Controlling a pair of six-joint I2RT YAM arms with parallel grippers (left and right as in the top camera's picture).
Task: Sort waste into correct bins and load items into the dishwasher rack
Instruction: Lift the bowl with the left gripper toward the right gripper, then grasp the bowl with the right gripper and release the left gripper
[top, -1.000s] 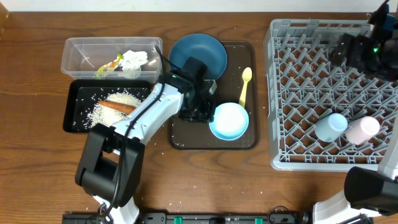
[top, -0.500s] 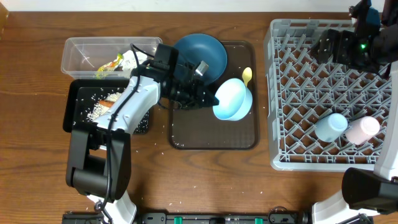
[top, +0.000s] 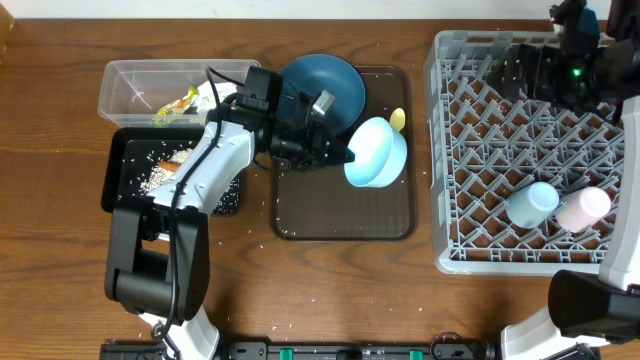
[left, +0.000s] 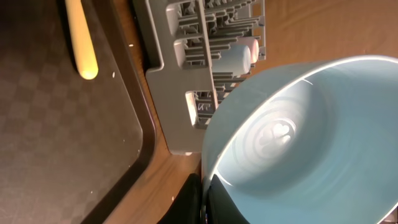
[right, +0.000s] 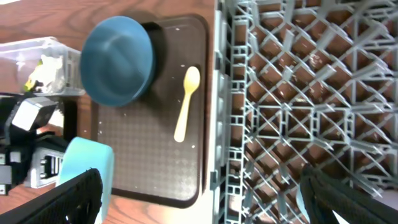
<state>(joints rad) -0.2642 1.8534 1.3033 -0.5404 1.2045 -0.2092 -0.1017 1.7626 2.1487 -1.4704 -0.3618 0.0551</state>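
As the small pale-blue bowl (top: 376, 152) comes off the brown tray (top: 300, 215): it no longer sits flat on the tray's near-right part. It now hangs tipped on edge, further up the tray and closer to the rack (top: 440, 150).
Left gripper (top: 341, 156): clamped fully shut on the bowl's rim, on the side nearest the arm. The wrist view shows one dark finger (left: 196, 200) on each side of the rim at the frame's bottom, so the bite is probably a pinch on the wall.
Right gripper (right: 211, 196): jaws spread wide and holding nothing. It hovers over the far part of the rack, a little nearer the far edge than a second ago.
Yellow spoon (right: 186, 102): unmoved on the tray. From overhead the raised bowl hides most of it.
Big dark-blue bowl (top: 320, 85): unmoved at the tray's far-left corner.
Already racked: the light-blue cup (top: 531, 203) and the pink cup (top: 583, 209) lie side by side near the rack's near-right corner.
Bins: the clear tub (top: 125, 85) and the black tray (top: 112, 190) already hold waste.
Meaning for the task: the lift is done but the carry to the rack has not begun. Both bowls and the spoon remain to be loaded.
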